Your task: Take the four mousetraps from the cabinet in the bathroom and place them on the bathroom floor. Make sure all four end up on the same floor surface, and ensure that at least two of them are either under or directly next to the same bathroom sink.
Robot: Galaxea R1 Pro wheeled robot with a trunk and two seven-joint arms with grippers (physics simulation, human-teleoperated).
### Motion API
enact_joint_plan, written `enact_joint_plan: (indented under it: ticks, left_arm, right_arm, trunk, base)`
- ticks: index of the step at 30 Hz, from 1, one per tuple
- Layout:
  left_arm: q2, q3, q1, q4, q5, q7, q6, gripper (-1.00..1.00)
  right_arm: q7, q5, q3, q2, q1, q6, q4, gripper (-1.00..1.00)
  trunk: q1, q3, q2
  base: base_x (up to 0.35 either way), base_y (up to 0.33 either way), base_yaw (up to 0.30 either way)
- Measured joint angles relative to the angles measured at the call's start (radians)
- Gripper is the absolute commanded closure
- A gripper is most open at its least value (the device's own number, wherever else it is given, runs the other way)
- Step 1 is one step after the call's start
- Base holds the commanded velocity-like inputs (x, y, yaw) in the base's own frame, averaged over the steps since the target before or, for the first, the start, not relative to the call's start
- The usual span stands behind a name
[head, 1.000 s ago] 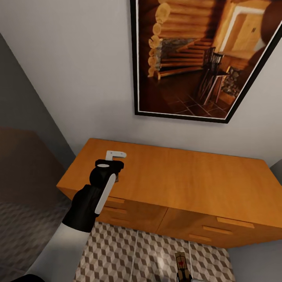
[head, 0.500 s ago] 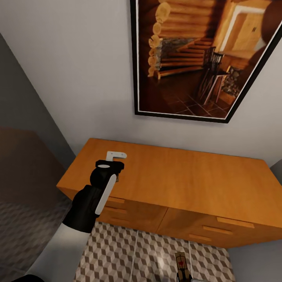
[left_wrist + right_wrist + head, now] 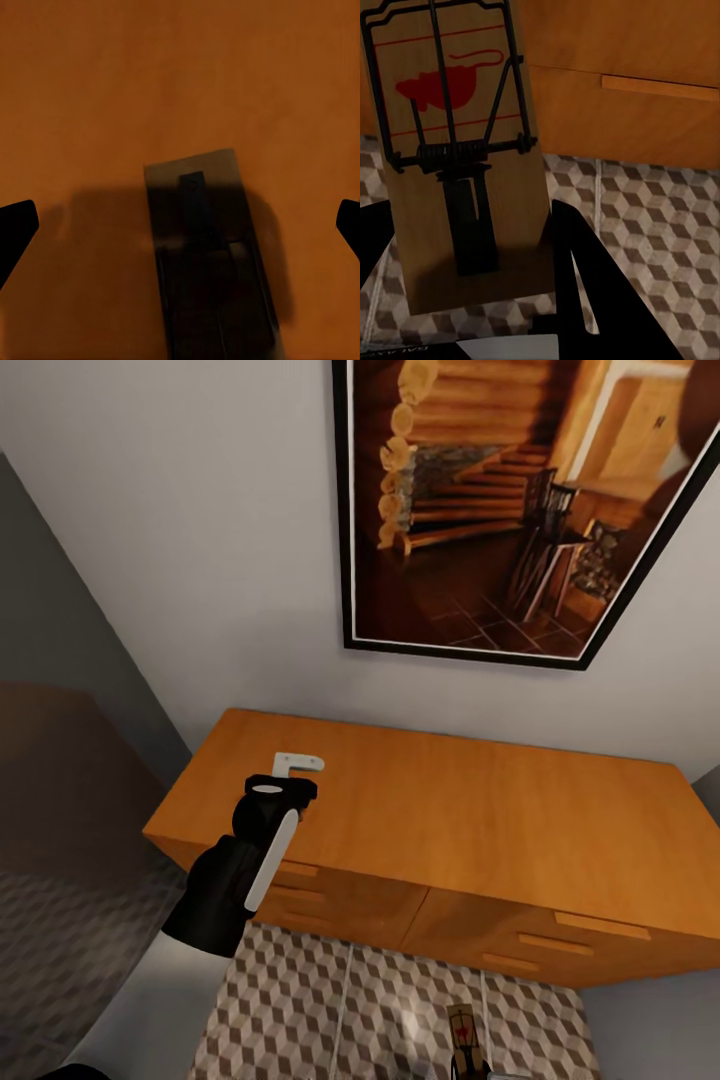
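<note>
**Over the cabinet top, left claw spread above a mousetrap; right claw holds another**

Above the orange-brown cabinet [image 3: 480,810], the left claw [image 3: 292,768] hangs over the wooden top near its left end, nearer the front edge than the back wall. From the left wrist camera, its two dark fingertips [image 3: 16,229] stand wide apart at the picture's edges, and a mousetrap [image 3: 206,255] lies flat on the cabinet top between them, in the arm's shadow; neither fingertip touches it.

The right claw [image 3: 465,300] is closed on a second mousetrap [image 3: 457,150], gripping the board at its plain end, with the red mouse print and the dark wire spring showing clearly. From the head camera this trap [image 3: 463,1040] sits at the lower edge, above the bathroom floor [image 3: 330,1010] with its cube-pattern tiles, just in front of the cabinet. Behind it, the right wrist camera shows a drawer front with a wooden bar handle [image 3: 660,88].

A large framed picture [image 3: 520,510] of a log interior hangs on the white wall above the cabinet.
</note>
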Motion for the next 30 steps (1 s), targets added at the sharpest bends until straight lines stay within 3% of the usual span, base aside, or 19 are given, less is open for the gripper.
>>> enact_joint_plan:
  ticks: [30]
  left_arm:
    - [0.0,0.0,0.009,0.008,0.0,0.0,0.0,-1.0]
  right_arm:
    - [0.0,0.0,0.0,0.0,0.0,-0.001,0.0,1.0]
  trunk:
    - [0.0,-0.034,0.0]
  base:
    - [0.0,0.0,0.0]
